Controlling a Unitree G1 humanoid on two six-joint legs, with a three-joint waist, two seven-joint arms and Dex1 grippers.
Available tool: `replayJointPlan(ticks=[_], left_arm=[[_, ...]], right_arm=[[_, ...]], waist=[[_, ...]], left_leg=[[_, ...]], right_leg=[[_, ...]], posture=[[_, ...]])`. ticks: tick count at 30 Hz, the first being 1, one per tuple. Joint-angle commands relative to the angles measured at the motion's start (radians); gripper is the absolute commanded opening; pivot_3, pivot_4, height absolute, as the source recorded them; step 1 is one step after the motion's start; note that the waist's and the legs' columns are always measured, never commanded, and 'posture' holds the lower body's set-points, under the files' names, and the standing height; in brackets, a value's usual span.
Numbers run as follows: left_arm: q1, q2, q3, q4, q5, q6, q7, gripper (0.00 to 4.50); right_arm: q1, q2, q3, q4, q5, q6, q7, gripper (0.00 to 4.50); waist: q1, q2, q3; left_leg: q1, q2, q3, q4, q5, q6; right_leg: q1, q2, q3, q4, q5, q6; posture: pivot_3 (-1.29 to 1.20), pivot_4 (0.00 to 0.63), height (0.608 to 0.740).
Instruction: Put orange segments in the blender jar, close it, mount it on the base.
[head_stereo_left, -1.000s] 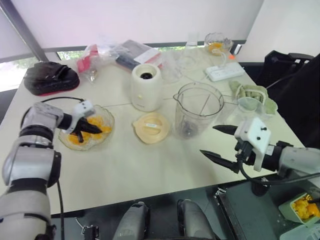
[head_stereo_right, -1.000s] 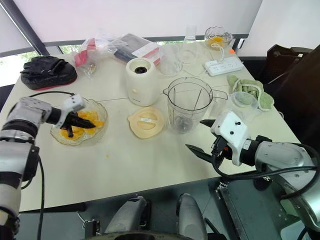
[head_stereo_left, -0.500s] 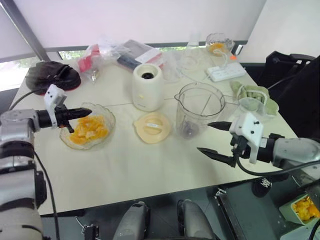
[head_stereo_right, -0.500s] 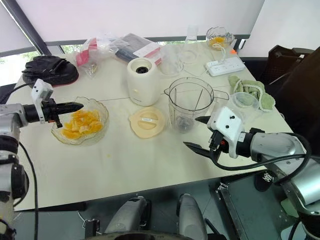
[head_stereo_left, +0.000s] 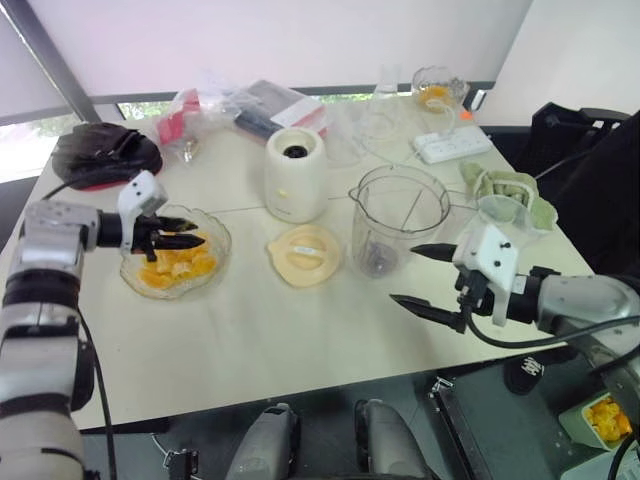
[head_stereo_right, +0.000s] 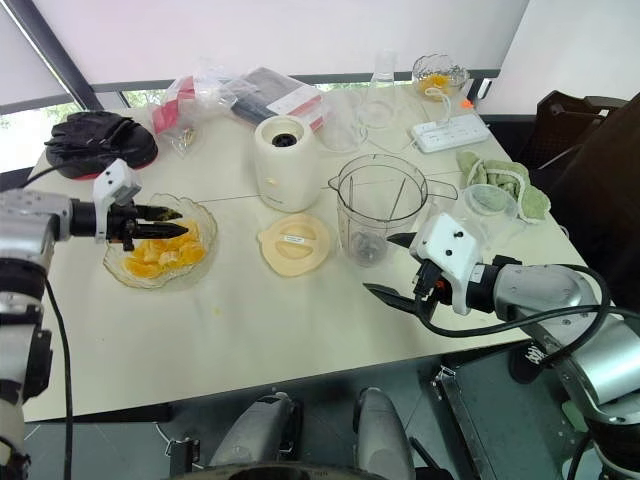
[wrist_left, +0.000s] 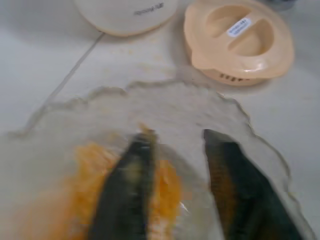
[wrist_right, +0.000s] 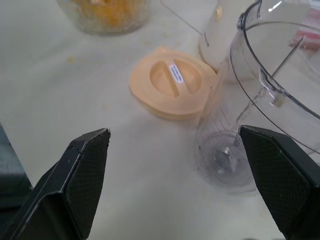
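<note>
A glass bowl (head_stereo_left: 214, 265) of orange segments (head_stereo_left: 172, 268) sits at the table's left. My left gripper (head_stereo_left: 196, 233) hovers open just over the segments; in the left wrist view its fingers (wrist_left: 125, 190) straddle orange pieces (wrist_left: 165, 192) without closing on any. The clear blender jar (head_stereo_left: 396, 215) stands upright and uncovered at mid-table, with nothing but its blade showing inside. Its cream lid (head_stereo_left: 303, 254) lies flat to the left of it, and the cream base (head_stereo_left: 293, 175) stands behind the lid. My right gripper (head_stereo_left: 404, 273) is wide open and holds nothing, well above the table at the jar's front right.
At the back right stand a white power strip (head_stereo_left: 450, 145) and a small glass dish of orange (head_stereo_left: 436, 88). A green cloth with a cup (head_stereo_left: 505, 195) lies right of the jar. A black bag (head_stereo_left: 100, 155), plastic packets (head_stereo_left: 240, 105) and clear glasses (head_stereo_left: 345, 135) line the back.
My left gripper drew back out of the bowl to the left, then returned over the segments. My right gripper crept slightly left toward the jar, still open.
</note>
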Motion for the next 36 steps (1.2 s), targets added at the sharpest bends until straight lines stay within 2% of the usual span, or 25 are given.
replayJointPlan(ticks=[1, 10, 16, 27, 36], left_arm=[[-0.065, 0.009, -0.038, 0.112, 0.061, -0.079, -0.02, 3.2], [-0.124, -0.022, -0.168, 0.278, 0.218, -0.205, -0.035, 3.2], [-0.137, -0.056, -0.184, 0.331, 0.267, -0.238, -0.005, 3.2], [-0.146, -0.08, -0.219, 0.37, 0.349, -0.265, 0.097, 3.2], [-0.131, -0.112, -0.207, 0.379, 0.369, -0.283, 0.153, 3.2]], right_arm=[[0.023, 0.019, -0.017, -0.059, -0.003, 0.001, -0.034, 4.34], [0.151, 0.088, -0.035, -0.166, -0.009, 0.022, -0.138, 4.34], [0.184, 0.11, -0.019, -0.197, -0.012, 0.027, -0.179, 4.34], [0.172, 0.099, -0.009, -0.196, 0.021, 0.036, -0.166, 4.34], [0.089, 0.074, 0.008, -0.135, 0.012, 0.039, -0.114, 4.34]], waist=[[-0.006, 0.0, 0.0], [-0.002, -0.001, 0.0], [0.0, -0.002, -0.001], [-0.001, -0.002, -0.001], [0.0, -0.002, -0.001]], left_leg=[[0.0, 0.0, 0.0, 0.0, 0.0, 0.0], [0.0, 0.0, 0.001, 0.0, -0.001, 0.001], [0.0, 0.0, 0.0, 0.002, -0.001, 0.001], [0.0, 0.0, 0.0, 0.003, -0.001, 0.002], [0.0, 0.0, 0.0, 0.006, -0.001, 0.002]], right_leg=[[0.0, 0.0, 0.0, 0.0, 0.0, 0.0], [-0.001, 0.0, 0.0, 0.001, 0.0, 0.0], [0.0, 0.0, 0.0, 0.003, 0.0, 0.0], [-0.001, 0.001, 0.0, 0.008, 0.0, 0.0], [0.0, 0.001, 0.0, 0.008, 0.0, 0.0]], posture=[[0.0, 0.15, 0.74], [0.0, 0.15, 0.74], [0.0, 0.15, 0.74], [0.0, 0.15, 0.74], [0.0, 0.15, 0.74]])
